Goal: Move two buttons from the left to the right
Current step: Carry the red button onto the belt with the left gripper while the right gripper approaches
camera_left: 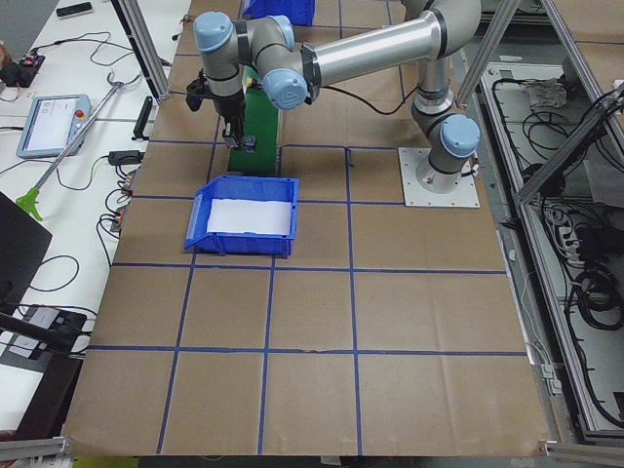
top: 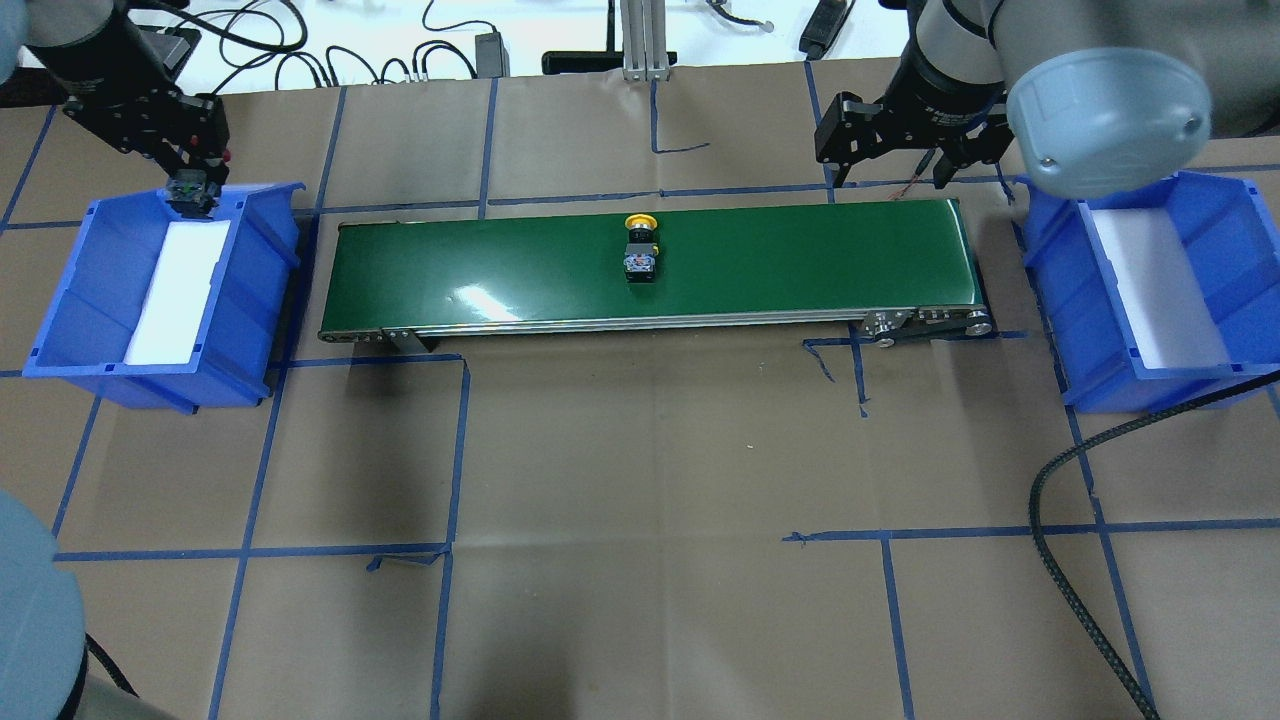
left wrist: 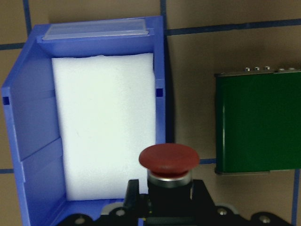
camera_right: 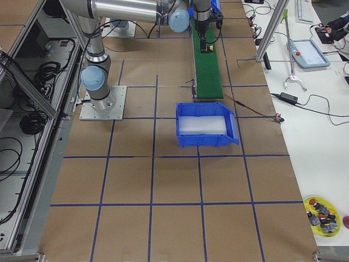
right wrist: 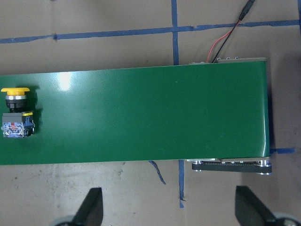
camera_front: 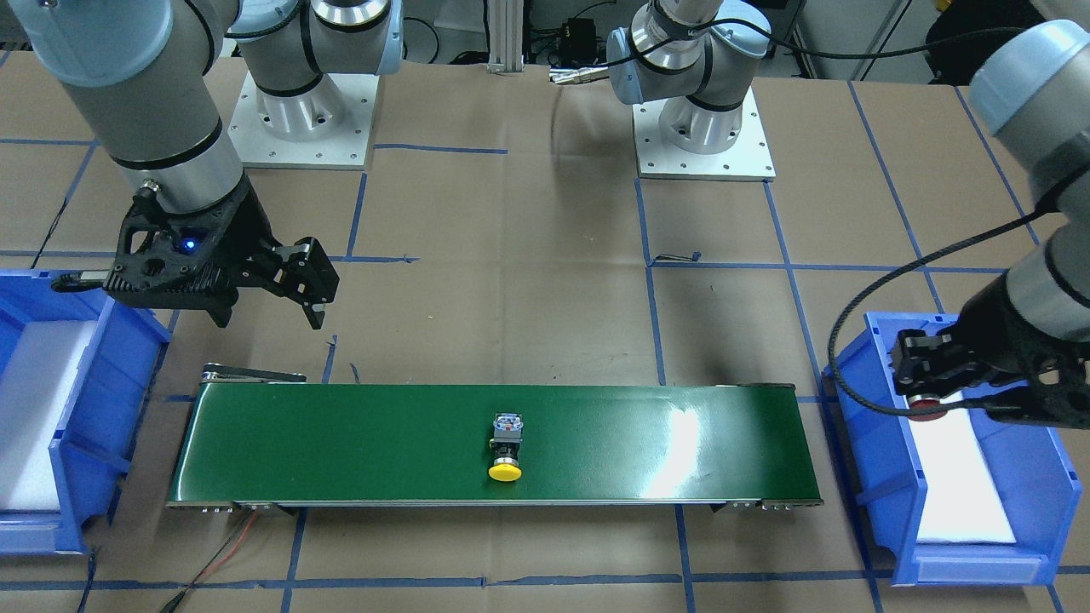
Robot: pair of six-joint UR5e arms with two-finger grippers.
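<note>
**Red button clamped in my left gripper**

It hangs above the left blue bin. Yellow button lies on its side midway along the green belt, its block's markings too small to read. My right gripper hangs wide open near the belt's right end, beside the right blue bin.

- Overhead and front-facing cameras look down from opposite sides, sharing the conveyor belt and yellow-capped button.
- Side cameras view the table lengthwise, from afar.
- Wrist cameras look down, close.
</note>
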